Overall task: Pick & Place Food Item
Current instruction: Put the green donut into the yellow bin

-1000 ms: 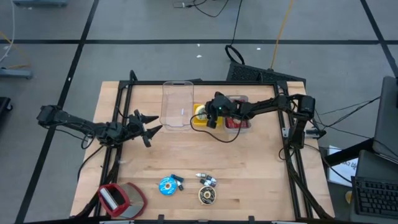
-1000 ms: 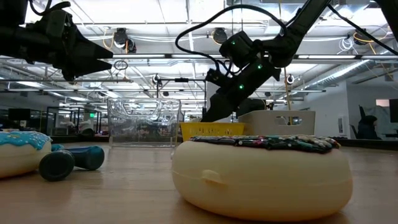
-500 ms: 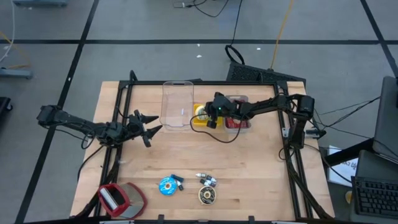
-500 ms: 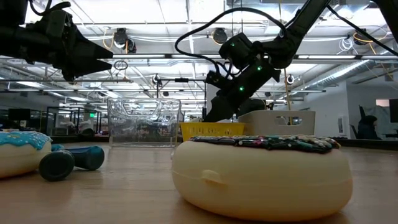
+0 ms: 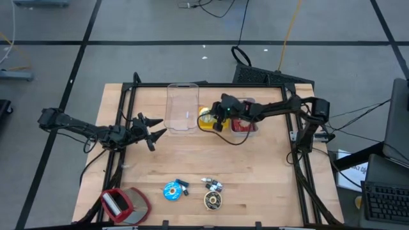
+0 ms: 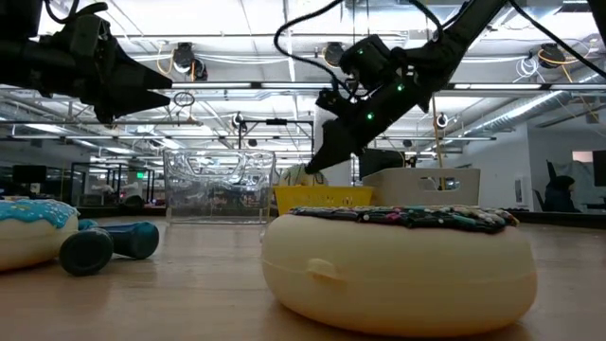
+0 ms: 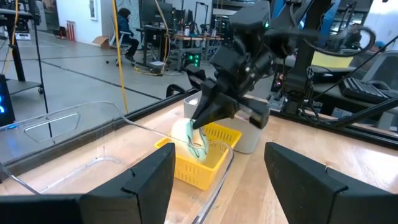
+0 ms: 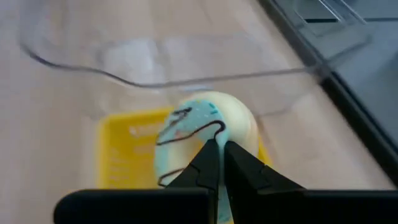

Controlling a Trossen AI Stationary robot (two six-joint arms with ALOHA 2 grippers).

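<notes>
- Right gripper (image 8: 217, 155): fingers closed on the cream donut (image 8: 208, 127), hanging over the yellow basket (image 8: 127, 149).
- Left gripper (image 5: 152, 131): jaws spread wide, holding nothing, above the table's (image 5: 255, 172) left side.

The surface (image 5: 255, 172) is a pale wooden top with a dark frame along its edges. At about twelve o'clock stands a clear plastic container (image 5: 182, 107), and just beside it toward one o'clock sit a yellow basket (image 5: 206, 123) and a red-filled tray (image 5: 246, 125), side by side. Toward seven o'clock rests a red and grey object (image 5: 123, 204). Near six o'clock lie a blue-iced doughnut (image 5: 171, 190), a small dark blue piece (image 5: 183, 186) touching it, a small metallic item (image 5: 213, 185) and a dark-sprinkled doughnut (image 5: 213, 200).
</notes>
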